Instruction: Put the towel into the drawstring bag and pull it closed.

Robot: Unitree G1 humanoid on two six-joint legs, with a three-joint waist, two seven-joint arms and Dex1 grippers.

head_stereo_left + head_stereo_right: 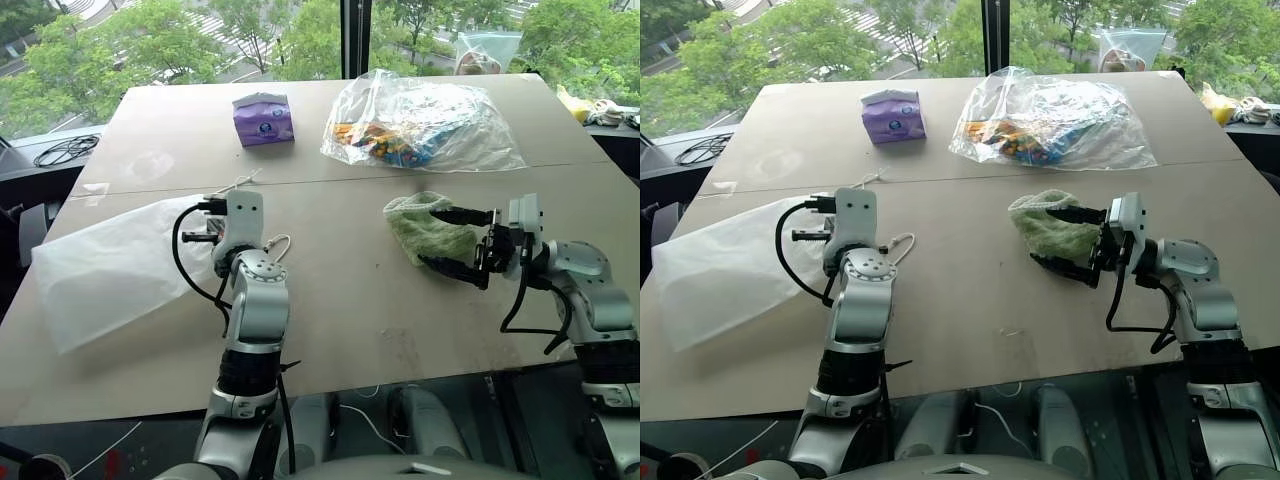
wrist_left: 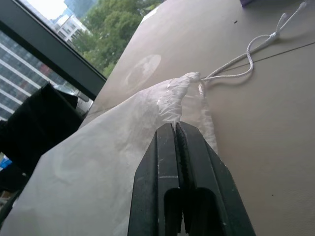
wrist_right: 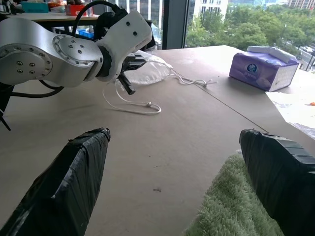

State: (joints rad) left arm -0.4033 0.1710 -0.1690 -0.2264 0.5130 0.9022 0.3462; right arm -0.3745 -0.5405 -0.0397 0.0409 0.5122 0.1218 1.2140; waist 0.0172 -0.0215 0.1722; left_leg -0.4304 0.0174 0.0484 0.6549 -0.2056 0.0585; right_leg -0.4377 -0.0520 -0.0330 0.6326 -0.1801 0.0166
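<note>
Lying on the desk (image 1: 350, 300), towel (image 1: 428, 238) sits between the spread fingers of right pincer (image 1: 455, 243). Left pincer (image 2: 177, 132) clamped on drawstring bag (image 1: 110, 268) mouth. No legible writing.

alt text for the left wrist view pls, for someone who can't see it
The left gripper, its two black fingers shut, pinches the gathered mouth of the white drawstring bag lying on a brown table. The bag's white cord trails away across the table from the mouth, and a window with trees and buildings is behind.
</note>
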